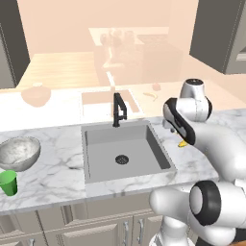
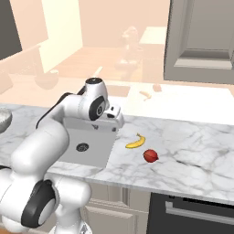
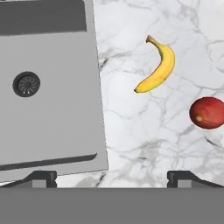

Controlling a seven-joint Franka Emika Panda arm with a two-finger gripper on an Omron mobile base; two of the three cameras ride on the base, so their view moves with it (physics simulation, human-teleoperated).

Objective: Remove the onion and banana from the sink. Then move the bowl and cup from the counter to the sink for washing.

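while the two-finger gripper (image 3: pixel 112 177) hangs over the white marble counter (image 3: pixel 131 131) with its dark finger tips spread as wide as they go and nothing between them, the first half of the job looks finished. the small curved yellow banana with dark tips (image 3: pixel 158 66) lies on the marble just ahead of the hand, and the glossy round red onion (image 3: pixel 207 113) sits near it, off toward the hand's right finger; the two are close but not touching. the rectangular grey recessed sink (image 3: pixel 48 87) with its round dark drain (image 3: pixel 26 84) lies beside the hand's left finger, and its basin looks bare.

so the step in hand, as i judge it, is the trip to the dishes. the large round grey-white speckled bowl (image 1: pixel 18 153) and the small bright green tapered cup (image 1: pixel 8 182) stand well away from the hand, across the sink on the far stretch of counter, the cup just in front of the bowl. to do this well the arm should lift clear before swinging, pass over the black faucet (image 1: pixel 118 110) rather than through it, and come down on one dish squarely; the bowl's wide rim calls for a pinch on its wall, the cup for a grip around its sides.
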